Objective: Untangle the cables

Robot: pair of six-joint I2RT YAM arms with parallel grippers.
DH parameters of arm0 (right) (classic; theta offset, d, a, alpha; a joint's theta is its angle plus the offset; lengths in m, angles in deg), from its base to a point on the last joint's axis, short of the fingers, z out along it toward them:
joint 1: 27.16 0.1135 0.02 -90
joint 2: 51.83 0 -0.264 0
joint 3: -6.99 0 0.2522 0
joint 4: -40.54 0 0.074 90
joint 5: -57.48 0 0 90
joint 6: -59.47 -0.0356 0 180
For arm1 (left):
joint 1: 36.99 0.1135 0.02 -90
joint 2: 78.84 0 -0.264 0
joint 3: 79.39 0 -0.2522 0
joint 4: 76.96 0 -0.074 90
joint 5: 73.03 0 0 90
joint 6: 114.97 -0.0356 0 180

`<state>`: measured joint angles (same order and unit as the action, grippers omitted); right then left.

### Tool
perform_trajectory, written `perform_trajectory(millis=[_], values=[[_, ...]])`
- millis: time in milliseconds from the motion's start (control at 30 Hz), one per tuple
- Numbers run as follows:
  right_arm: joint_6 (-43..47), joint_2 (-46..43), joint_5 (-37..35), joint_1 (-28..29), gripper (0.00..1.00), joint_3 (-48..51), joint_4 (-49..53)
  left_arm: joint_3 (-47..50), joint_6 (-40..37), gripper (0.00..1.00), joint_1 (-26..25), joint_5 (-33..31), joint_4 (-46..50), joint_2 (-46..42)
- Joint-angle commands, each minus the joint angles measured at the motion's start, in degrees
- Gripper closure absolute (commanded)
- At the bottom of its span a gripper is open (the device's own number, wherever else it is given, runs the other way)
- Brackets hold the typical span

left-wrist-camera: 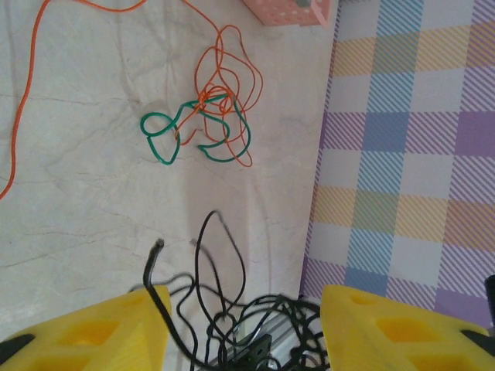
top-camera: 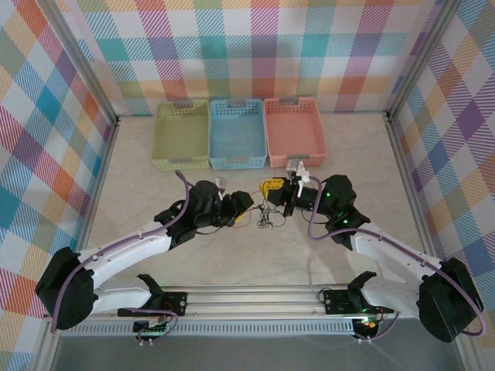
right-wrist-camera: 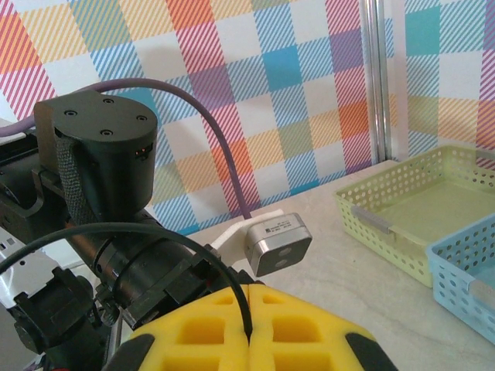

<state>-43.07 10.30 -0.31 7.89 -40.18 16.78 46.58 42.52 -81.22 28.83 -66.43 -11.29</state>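
The right claw [right-wrist-camera: 249, 289] is clenched. Its two yellow foam-faced fingers [right-wrist-camera: 193, 336] press flat against each other, and a thin black cable [right-wrist-camera: 245, 309] runs down into the seam between them and is pinched there. In the top view this claw [top-camera: 273, 188] sits near the middle of the pale marbled desk [top-camera: 147, 193], just in front of the pink plastic basket [top-camera: 294, 131]. That basket stands at the far edge of the desk beside a blue one [top-camera: 237, 133] and a green one [top-camera: 182, 135].

The left claw [left-wrist-camera: 244, 309] is released, with its yellow fingers [left-wrist-camera: 85, 336] well apart. Loose loops of black cable [left-wrist-camera: 232, 255] hang in the air between them. One strand crosses the inner edge of the finger on the left of the wrist view, but neither finger closes on it. From above, this claw [top-camera: 244, 206] faces the right one across a small gap, and a dark snarl of cable [top-camera: 267, 219] hangs in the air between the two.

In the left wrist view, a thin orange cable [left-wrist-camera: 232, 46] and a thin green cable [left-wrist-camera: 158, 147] are knotted together in a small tangle beyond the black loops and apart from them. The tangle rests on the desk near a corner of the pink basket. A long run of the orange cable leaves the knot and trails off along the desk.
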Motion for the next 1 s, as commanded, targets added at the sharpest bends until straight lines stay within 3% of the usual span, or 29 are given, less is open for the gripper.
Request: perform_trajectory(millis=[0,367,500,800,967], values=[[1.28,-1.12,1.05,-0.25,1.00,0.42,-2.38,0.59,0.27,0.50,-0.90,-1.98,-2.14,0.18],[1.29,-1.48,1.10,-0.24,1.00,0.71,-2.30,0.72,-0.11,0.81,-1.03,-3.50,-1.65,0.43],[1.36,-1.80,0.71,-0.24,1.00,0.84,-2.12,0.72,-0.55,1.00,-1.01,-4.04,-0.77,0.17],[1.71,-3.73,-3.86,-0.24,1.00,0.80,0.95,0.26,-7.95,1.00,-0.67,-7.81,3.42,-1.33],[2.81,-8.42,-9.03,-0.41,1.00,2.42,3.20,1.34,-11.09,1.00,3.04,-8.39,6.91,-3.77]])
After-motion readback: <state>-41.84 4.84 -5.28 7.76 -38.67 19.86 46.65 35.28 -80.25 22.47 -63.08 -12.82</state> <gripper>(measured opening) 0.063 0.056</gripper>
